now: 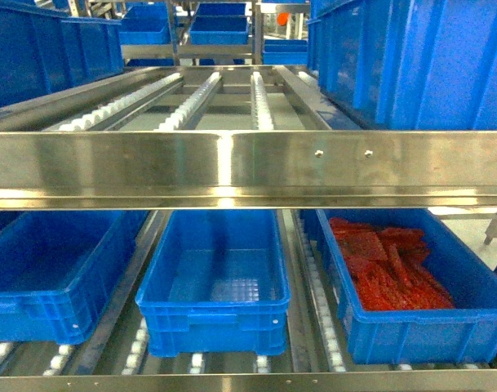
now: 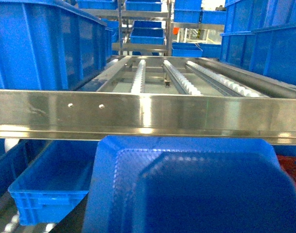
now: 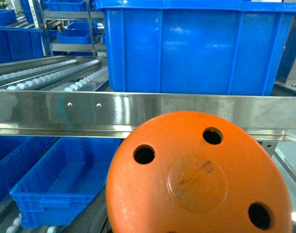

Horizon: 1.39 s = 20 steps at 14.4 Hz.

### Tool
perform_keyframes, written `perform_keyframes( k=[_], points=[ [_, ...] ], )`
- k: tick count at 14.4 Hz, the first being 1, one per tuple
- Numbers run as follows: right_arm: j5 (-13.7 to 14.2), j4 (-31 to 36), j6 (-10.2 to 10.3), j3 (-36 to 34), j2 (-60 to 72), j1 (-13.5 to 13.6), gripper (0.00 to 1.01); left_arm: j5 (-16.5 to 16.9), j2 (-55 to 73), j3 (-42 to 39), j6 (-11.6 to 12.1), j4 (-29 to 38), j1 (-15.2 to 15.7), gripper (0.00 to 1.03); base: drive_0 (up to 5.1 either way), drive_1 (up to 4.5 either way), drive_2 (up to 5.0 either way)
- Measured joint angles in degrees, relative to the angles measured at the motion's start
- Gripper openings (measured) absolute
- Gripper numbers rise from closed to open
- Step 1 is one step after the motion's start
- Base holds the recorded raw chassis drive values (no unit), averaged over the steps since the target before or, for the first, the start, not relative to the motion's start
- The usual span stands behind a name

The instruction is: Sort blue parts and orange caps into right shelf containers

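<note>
A blue part [image 2: 186, 189], a moulded tray-like piece with a textured inner edge, fills the lower half of the left wrist view, hanging in front of the shelf rail. My left gripper appears shut on it; only a dark sliver of a finger [image 2: 65, 221] shows. An orange cap [image 3: 196, 179], its round face with three holes, fills the lower right wrist view. It is held the same way, beside a dark finger [image 3: 89, 216]. On the lower shelf stand three blue containers: left [image 1: 36, 314], middle [image 1: 215, 314] and right [image 1: 411, 335]. Neither gripper shows in the head view.
A steel rail [image 1: 248, 167] crosses all views between the upper and lower shelves. The right container holds red-orange flat pieces [image 1: 387, 269]. Tall blue crates stand on the upper roller tracks at right [image 1: 411, 57] and left [image 1: 44, 57]. More racks with crates stand behind.
</note>
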Motion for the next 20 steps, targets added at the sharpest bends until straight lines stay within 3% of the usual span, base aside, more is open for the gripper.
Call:
perform_keyframes(
  k=[16,20],
  points=[
    [0.0,0.0,0.0,0.0,0.0,0.0,0.45,0.0,0.0,0.0,0.0,0.0,0.0,0.43,-4.9,2.46,2.5],
    [-0.2,-0.2,0.0,0.0,0.0,0.0,0.45,-0.1,0.0,0.0,0.0,0.3,0.0,0.43,0.0,0.00,0.0]
  ],
)
